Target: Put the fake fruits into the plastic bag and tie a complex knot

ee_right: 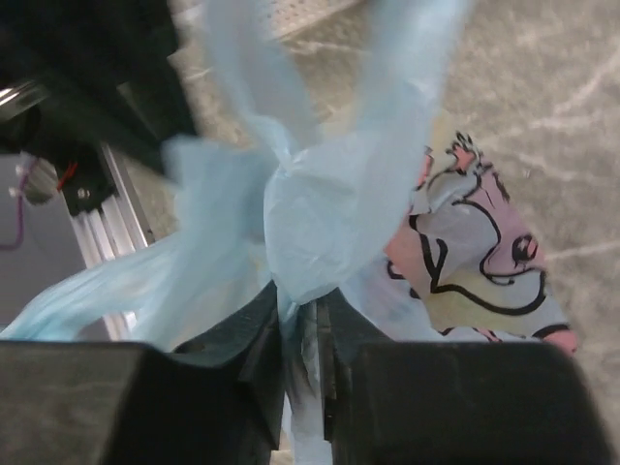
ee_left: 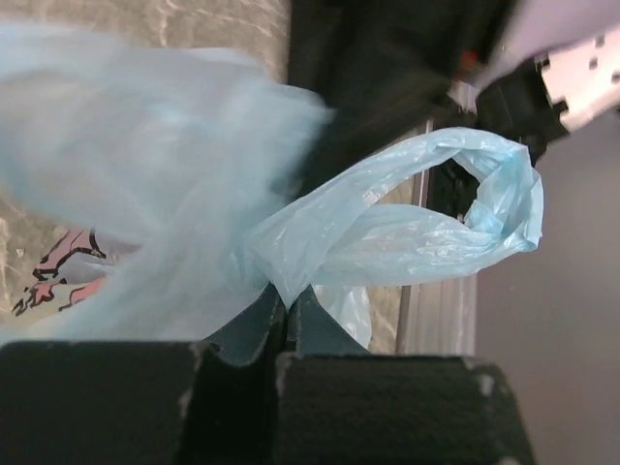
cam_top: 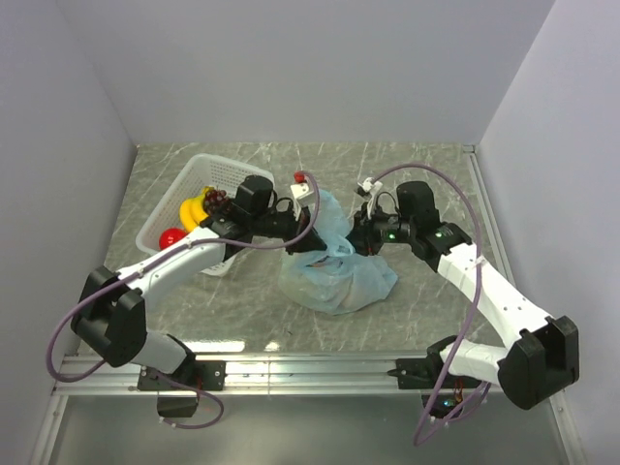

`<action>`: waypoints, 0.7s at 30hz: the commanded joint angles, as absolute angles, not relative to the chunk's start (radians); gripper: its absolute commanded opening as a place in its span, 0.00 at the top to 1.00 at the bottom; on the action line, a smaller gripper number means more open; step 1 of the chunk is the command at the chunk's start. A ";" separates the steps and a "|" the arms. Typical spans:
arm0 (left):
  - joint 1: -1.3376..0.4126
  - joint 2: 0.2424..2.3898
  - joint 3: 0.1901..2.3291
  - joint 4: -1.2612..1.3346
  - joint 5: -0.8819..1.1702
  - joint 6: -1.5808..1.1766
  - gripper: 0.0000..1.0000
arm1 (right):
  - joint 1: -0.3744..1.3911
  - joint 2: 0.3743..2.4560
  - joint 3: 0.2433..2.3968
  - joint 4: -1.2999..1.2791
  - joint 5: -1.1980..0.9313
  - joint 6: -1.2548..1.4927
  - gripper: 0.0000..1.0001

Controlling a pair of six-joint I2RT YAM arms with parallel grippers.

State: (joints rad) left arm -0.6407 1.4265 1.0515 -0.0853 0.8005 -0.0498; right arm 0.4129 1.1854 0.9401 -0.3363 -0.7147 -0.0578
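Clearly, pink-and-black cartoon print [ee_right: 475,254] on plastic bag [ee_right: 320,208], left jaws pinching handle [ee_left: 407,228].

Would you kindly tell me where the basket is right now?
In the top view, the basket sits at the table's back left, left of the bag, holding bananas and grapes.

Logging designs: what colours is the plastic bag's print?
Print: black outlines, pink and yellowish fills; clearest in right wrist view.

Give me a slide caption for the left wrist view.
Left arm's jaws shut on the light-blue plastic bag, pinching its twisted handle loop above the marbled table.
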 commanded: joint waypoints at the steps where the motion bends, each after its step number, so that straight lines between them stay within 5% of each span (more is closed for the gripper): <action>1: -0.612 1.440 1.098 0.041 0.851 -0.208 0.99 | 0.417 1.131 0.939 -0.337 -0.811 -0.185 0.73; 3: -0.604 1.450 1.091 0.069 0.874 -0.250 1.00 | 0.417 1.129 0.930 -0.362 -0.811 -0.248 0.55; 9: -0.597 1.463 1.078 0.100 0.890 -0.301 1.00 | 0.419 1.129 0.913 -0.374 -0.841 -0.373 0.30; 21: -0.615 1.500 1.109 0.086 0.848 -0.298 1.00 | 0.446 1.203 0.985 -0.333 -0.891 -0.308 0.29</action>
State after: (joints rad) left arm -0.6022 1.4940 1.0561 0.0589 0.8471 -0.2970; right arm 0.4294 1.1904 0.9318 -0.3740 -0.8551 -0.3286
